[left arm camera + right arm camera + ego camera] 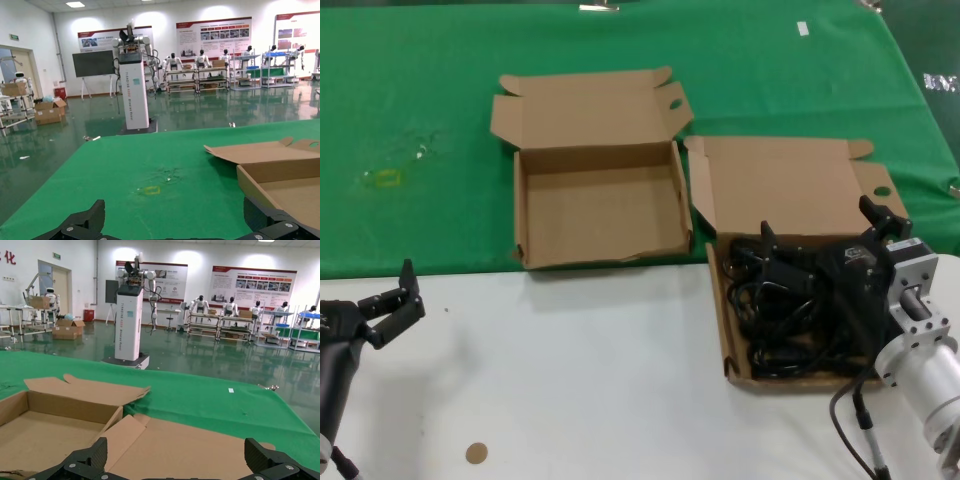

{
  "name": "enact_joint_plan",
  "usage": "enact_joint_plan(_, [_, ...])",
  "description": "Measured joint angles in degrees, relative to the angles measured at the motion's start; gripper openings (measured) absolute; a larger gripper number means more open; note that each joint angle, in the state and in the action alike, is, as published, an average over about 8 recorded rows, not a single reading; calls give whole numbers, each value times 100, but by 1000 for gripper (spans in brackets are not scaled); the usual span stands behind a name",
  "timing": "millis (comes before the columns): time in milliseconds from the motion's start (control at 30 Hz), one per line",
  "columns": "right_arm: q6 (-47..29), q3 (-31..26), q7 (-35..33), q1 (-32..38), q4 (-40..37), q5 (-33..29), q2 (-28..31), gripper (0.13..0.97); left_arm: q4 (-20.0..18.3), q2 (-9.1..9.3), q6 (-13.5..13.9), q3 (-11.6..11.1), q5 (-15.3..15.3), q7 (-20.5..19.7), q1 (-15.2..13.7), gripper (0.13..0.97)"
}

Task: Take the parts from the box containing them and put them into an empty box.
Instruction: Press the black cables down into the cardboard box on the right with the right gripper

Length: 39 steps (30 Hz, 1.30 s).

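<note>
Glossy dark green hall floor (210,112), white walls with printed poster boards (252,286), tall white pillar-shaped machine (134,82), metal shelving racks (217,325), stacked brown cardboard cartons (46,111), green cloth-covered worktop (440,100), ceiling light panels (75,4).

Empty box (600,215) lies left of the box (790,190) holding cords (790,310).

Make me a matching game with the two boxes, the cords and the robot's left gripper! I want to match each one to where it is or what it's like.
Things:
1. left box
2. right box
3. cords
4. left gripper

Descriptions:
A. black, piled in a box
B. jaws open, over the white table
C. nothing inside it
D. the right gripper reaches over it

Pairs: 1-C, 2-D, 3-A, 4-B
</note>
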Motion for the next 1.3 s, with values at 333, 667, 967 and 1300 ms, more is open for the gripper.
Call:
enact_joint_plan(333, [0,0,0,0,0,0,0,966,0,0,0,0,0,0,0,966])
enact_joint_plan(667, [0,0,0,0,0,0,0,966,0,0,0,0,0,0,0,959])
enact_joint_plan(967, [0,0,0,0,0,0,0,966,0,0,0,0,0,0,0,911])
enact_joint_plan(1300, [0,0,0,0,0,0,0,966,0,0,0,0,0,0,0,831])
